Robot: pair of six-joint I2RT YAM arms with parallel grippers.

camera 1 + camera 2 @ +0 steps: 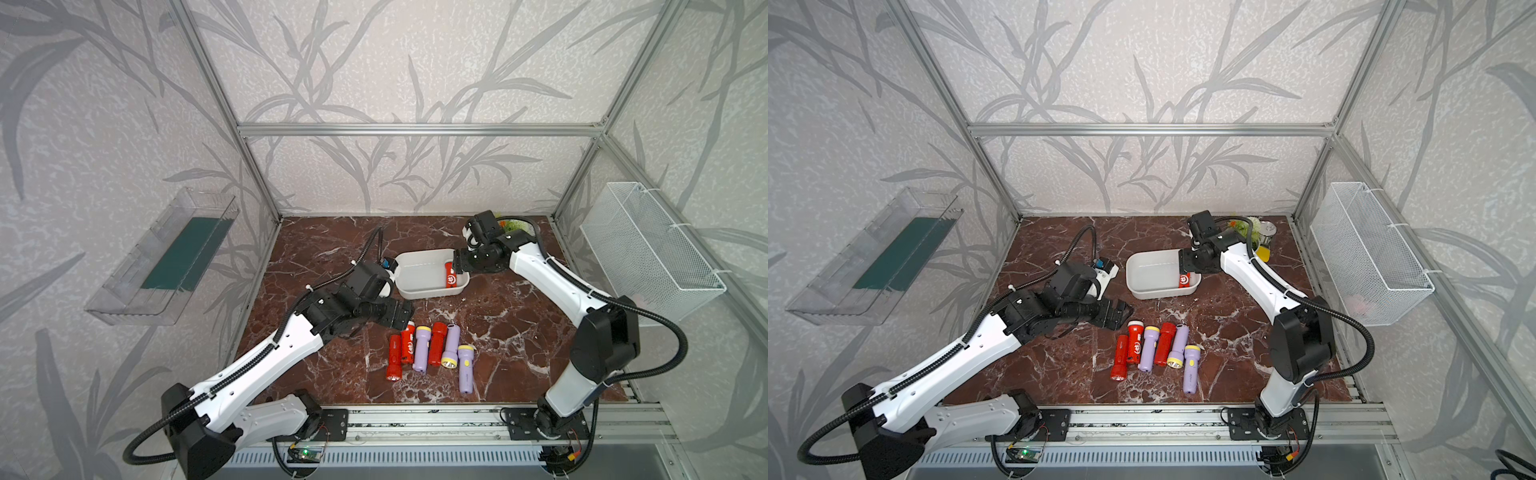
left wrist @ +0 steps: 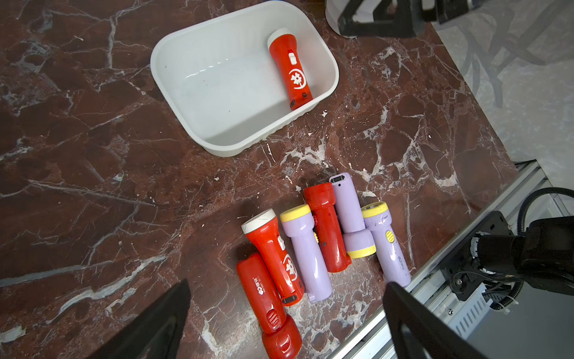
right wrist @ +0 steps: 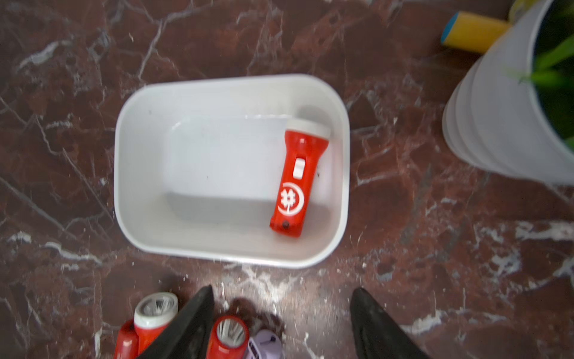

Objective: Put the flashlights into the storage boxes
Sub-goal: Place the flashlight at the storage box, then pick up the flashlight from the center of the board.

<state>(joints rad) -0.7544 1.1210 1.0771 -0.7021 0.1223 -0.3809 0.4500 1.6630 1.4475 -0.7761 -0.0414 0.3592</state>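
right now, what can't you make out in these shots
- Tub flashlight: in the top right view its head is hidden under the right arm.
- Table flashlights: the right wrist view shows only a few ends. The picture's edge and a jaw cut off the rest.
- Plant: mostly behind the right arm in a top view.
- Wire basket: there is a pale shape inside, too faint to name.

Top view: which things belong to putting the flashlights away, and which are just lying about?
Job: white tub; red flashlight lying inside it; three red flashlights and three lilac flashlights on the table.
Lying about: plant pot; yellow roll; wire basket; clear tray.
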